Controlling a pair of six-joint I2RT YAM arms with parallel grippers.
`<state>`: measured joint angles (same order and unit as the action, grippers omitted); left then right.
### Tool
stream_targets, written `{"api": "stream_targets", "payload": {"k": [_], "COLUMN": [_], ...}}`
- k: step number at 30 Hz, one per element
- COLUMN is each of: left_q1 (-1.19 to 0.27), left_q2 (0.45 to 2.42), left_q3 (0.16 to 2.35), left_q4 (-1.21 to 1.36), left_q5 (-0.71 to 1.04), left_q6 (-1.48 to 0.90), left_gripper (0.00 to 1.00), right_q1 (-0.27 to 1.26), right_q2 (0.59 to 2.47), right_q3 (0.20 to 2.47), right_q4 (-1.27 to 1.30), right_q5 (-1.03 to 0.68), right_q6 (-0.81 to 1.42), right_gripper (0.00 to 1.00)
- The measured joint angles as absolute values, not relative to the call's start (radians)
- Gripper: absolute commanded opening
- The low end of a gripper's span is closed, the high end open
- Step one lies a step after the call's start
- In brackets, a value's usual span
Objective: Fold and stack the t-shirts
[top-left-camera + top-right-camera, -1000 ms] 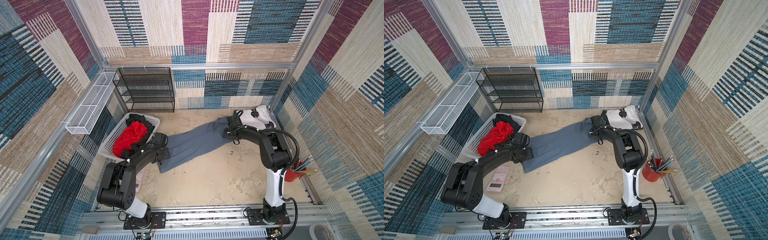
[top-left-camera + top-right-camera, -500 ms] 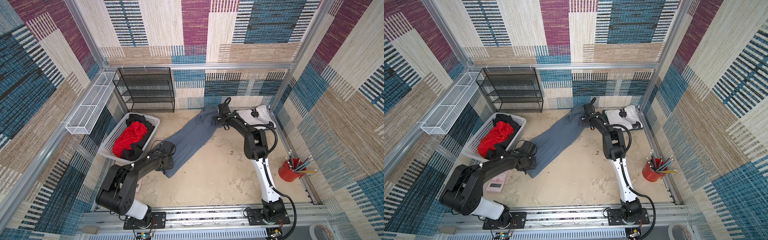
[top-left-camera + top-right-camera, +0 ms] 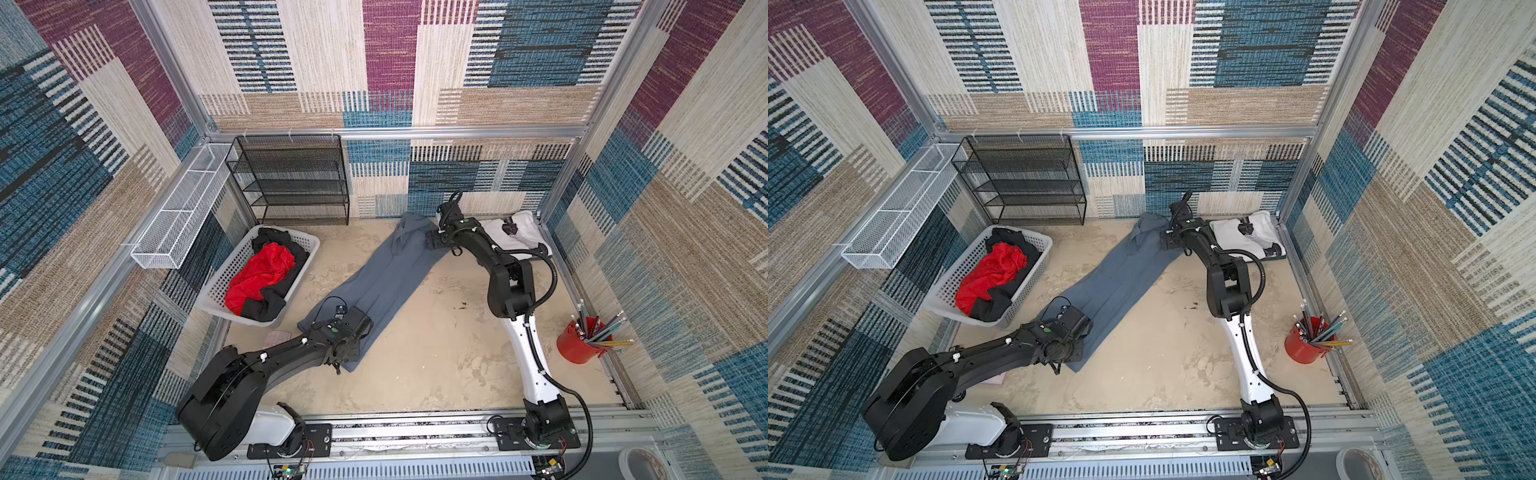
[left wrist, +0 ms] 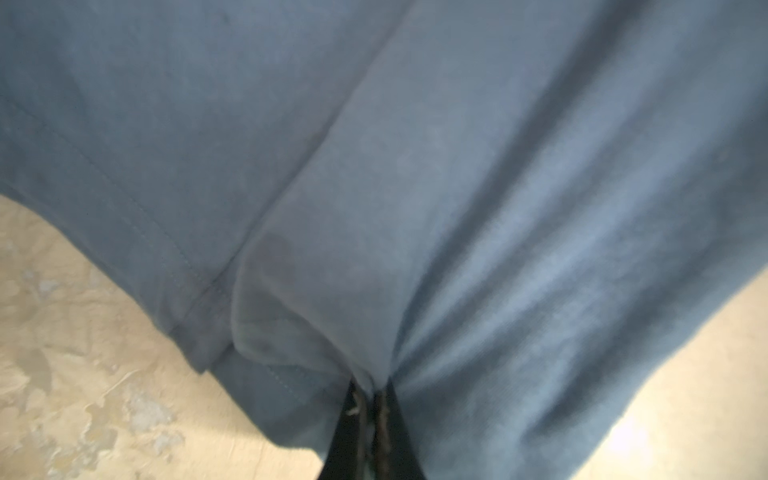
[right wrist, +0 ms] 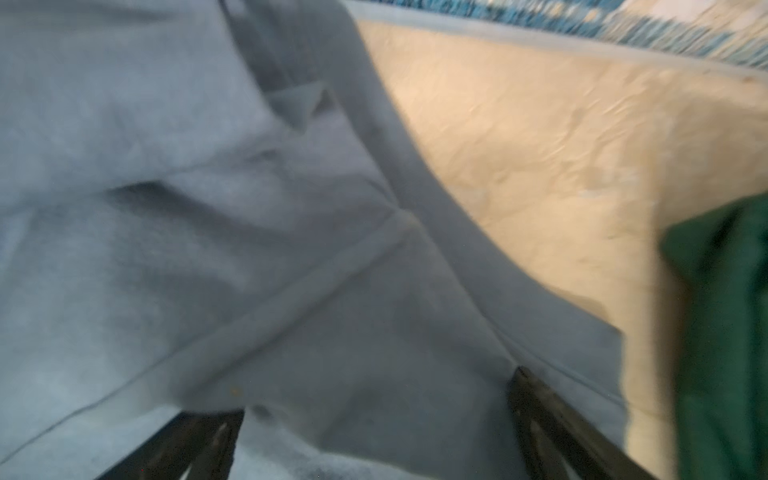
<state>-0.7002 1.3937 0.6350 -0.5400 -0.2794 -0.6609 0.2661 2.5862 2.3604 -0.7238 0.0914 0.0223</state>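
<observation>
The slate-grey t-shirt [image 3: 395, 274] [image 3: 1121, 278] lies as a long narrow strip slanting from near left to the back wall. My left gripper [image 3: 349, 345] [image 3: 1065, 347] sits at its near end. In the left wrist view the left gripper [image 4: 370, 399] is shut, pinching a fold of grey cloth [image 4: 415, 166]. My right gripper [image 3: 430, 241] [image 3: 1165, 241] is at the far end. In the right wrist view the right gripper [image 5: 376, 399] stands wide open over the cloth [image 5: 208, 208]. A folded white t-shirt with black patches [image 3: 515, 232] [image 3: 1246, 232] lies at the back right on the dark green t-shirt [image 5: 727, 332].
A white perforated basket [image 3: 307, 245] with red and black clothes stands at the left. A black wire shelf [image 3: 291, 178] is against the back wall and a white wire tray [image 3: 183, 216] hangs on the left wall. A red cup of pencils [image 3: 577, 340] stands at the right edge.
The left gripper closed on the shirt's near end and drew it toward the front. The right gripper opened and moved to the back. The shirt swung from crosswise to slanting.
</observation>
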Motion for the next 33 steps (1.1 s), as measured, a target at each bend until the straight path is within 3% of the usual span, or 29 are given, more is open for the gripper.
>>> {"api": "stream_targets", "payload": {"k": [3,6,11,15,19,21,25,33], "left_q1": [-0.765,-0.818,-0.895,-0.926,-0.934,-0.934,-0.934,-0.934], "left_q2": [1.394,1.381,1.32,1.295,1.279,1.277,1.278,1.311], "left_q3": [0.652,0.671,0.728,0.812,0.859,0.871,0.878,0.793], "left_q4": [-0.599,-0.673,-0.781,-0.822,-0.846,-0.85,-0.849,-0.781], "left_q5": [-0.285,-0.267,-0.202,-0.18,-0.155,-0.15,-0.147,-0.126], "left_q6": [-0.682,-0.71,-0.74,-0.744,-0.731,-0.725,-0.71,-0.715], "left_gripper": [0.16,0.32,0.71,0.81,0.84,0.84,0.84,0.8], "right_q1": [0.263,0.256,0.217,0.204,0.194,0.187,0.177,0.15], "right_q2": [2.523,2.431,2.263,2.098,2.013,2.023,2.088,2.271], "right_q3": [2.314,2.24,2.058,1.761,1.526,1.488,1.505,1.684], "right_q4": [-0.723,-0.717,-0.648,-0.557,-0.432,-0.392,-0.309,-0.263], "right_q5": [0.07,0.039,-0.058,-0.125,-0.237,-0.265,-0.3,-0.328], "right_q6": [-0.025,-0.047,0.025,0.153,0.281,0.324,0.379,0.411], "right_gripper": [0.99,0.99,0.99,0.99,1.0,0.94,0.82,0.69]}}
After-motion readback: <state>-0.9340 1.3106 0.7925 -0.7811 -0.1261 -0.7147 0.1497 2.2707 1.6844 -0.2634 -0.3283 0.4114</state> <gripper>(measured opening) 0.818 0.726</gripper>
